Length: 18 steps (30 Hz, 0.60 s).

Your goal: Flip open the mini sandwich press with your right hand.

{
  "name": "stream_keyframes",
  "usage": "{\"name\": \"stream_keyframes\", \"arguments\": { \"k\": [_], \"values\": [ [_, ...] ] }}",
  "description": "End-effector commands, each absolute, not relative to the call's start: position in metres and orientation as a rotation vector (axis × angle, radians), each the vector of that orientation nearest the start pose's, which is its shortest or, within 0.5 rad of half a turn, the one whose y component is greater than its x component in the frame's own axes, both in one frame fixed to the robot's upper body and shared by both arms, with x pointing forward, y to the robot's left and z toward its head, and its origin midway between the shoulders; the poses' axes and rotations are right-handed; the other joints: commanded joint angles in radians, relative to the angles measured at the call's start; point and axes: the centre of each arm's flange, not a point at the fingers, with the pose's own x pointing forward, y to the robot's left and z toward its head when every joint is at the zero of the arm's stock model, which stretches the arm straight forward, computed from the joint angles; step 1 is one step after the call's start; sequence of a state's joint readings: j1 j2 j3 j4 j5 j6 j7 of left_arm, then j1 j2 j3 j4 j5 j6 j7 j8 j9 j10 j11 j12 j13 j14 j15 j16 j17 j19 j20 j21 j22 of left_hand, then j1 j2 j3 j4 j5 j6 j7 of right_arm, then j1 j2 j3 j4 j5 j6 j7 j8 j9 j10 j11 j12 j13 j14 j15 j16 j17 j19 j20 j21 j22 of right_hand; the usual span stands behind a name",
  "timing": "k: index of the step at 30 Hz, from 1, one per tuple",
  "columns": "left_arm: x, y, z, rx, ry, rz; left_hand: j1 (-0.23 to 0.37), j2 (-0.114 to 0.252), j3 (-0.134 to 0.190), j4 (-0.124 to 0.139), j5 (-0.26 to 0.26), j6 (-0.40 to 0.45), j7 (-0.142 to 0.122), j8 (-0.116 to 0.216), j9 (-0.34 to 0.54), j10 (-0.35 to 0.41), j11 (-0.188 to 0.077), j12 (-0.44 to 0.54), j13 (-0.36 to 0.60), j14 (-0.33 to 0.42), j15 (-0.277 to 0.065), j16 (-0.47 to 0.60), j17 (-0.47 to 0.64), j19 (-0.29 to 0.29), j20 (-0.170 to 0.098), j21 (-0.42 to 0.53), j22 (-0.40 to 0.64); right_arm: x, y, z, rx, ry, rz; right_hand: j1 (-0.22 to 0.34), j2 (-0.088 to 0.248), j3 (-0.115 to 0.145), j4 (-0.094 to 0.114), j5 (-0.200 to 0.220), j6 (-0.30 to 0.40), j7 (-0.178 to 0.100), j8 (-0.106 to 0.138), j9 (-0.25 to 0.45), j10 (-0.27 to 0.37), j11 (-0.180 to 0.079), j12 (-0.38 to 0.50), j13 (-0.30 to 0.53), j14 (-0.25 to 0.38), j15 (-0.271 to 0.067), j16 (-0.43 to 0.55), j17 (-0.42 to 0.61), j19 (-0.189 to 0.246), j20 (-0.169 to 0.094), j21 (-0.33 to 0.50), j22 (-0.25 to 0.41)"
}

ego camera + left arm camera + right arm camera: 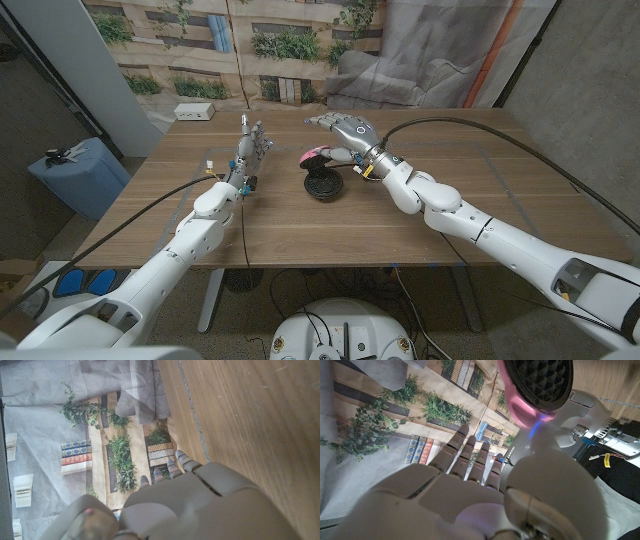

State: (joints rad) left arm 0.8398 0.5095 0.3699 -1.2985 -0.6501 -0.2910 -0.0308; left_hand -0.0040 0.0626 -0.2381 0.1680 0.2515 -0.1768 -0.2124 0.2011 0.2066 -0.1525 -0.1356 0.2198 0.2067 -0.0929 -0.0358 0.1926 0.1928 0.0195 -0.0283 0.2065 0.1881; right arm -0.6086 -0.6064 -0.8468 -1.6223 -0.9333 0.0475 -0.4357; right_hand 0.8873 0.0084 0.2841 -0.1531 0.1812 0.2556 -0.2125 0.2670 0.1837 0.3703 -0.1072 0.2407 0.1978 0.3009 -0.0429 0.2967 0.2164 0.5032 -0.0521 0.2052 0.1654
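The mini sandwich press stands near the middle of the table with its lid flipped up. Its pink lid (314, 156) is raised behind the round black base plate (322, 187). In the right wrist view the lid's black ridged inner plate (540, 380) faces the camera. My right hand (346, 130) hovers just behind and above the lid with its fingers (466, 455) stretched out and apart, holding nothing. Whether it touches the lid I cannot tell. My left hand (252, 148) stands to the left of the press, fingers (172, 467) pointing forward, empty.
A small white box (194, 111) lies at the table's far left corner. A blue bin (75, 172) stands on the floor left of the table. A printed backdrop and grey cloth hang behind the far edge. My left arm (587, 407) crosses the right wrist view.
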Motion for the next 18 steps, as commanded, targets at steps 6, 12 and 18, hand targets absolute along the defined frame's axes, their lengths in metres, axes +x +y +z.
{"name": "stream_keyframes", "arguments": {
  "k": [6, 12, 18],
  "values": [
    [0.653, 0.290, -0.028, -0.042, -0.594, -0.207, 0.000, 0.052, -0.008, 0.001, 0.004, -0.034, -0.008, 0.005, 0.005, -0.006, 0.001, 0.007, 0.002, -0.008, -0.037, 0.003, 0.003, 0.003, -0.003, 0.006, 0.003, 0.580, -0.072, 0.042, -1.501, -1.316, -0.050, 0.001, 0.009, -0.004, 0.001, 0.003, 0.013, 0.001, 0.001, 0.002, 0.013, 0.001, -0.004, 0.003, 0.010, -0.052, 0.010, 0.006, 0.010, -0.009, 0.001, 0.003],
    [0.653, 0.290, -0.028, -0.042, -0.594, -0.207, 0.000, 0.052, -0.008, 0.001, 0.004, -0.034, -0.008, 0.005, 0.005, -0.007, 0.000, 0.006, 0.002, -0.008, -0.037, 0.003, 0.003, 0.003, -0.004, 0.006, 0.003, 0.582, -0.068, 0.047, -1.497, -1.323, -0.028, 0.001, 0.011, -0.005, 0.001, 0.003, 0.014, 0.002, 0.000, 0.002, 0.016, 0.003, -0.005, 0.003, 0.008, -0.052, 0.009, 0.006, 0.011, -0.009, -0.001, 0.003],
    [0.653, 0.290, -0.028, -0.042, -0.594, -0.207, 0.000, 0.052, -0.008, 0.001, 0.004, -0.035, -0.008, 0.005, 0.005, -0.008, -0.003, 0.006, 0.002, -0.008, -0.037, 0.003, 0.003, 0.003, -0.004, 0.006, 0.003, 0.585, -0.065, 0.051, -1.484, -1.327, -0.009, 0.000, 0.011, -0.005, 0.002, 0.002, 0.017, 0.004, -0.001, 0.002, 0.017, 0.002, -0.007, 0.004, 0.009, -0.052, 0.010, 0.007, 0.012, -0.009, -0.001, 0.003]
  ]
}}
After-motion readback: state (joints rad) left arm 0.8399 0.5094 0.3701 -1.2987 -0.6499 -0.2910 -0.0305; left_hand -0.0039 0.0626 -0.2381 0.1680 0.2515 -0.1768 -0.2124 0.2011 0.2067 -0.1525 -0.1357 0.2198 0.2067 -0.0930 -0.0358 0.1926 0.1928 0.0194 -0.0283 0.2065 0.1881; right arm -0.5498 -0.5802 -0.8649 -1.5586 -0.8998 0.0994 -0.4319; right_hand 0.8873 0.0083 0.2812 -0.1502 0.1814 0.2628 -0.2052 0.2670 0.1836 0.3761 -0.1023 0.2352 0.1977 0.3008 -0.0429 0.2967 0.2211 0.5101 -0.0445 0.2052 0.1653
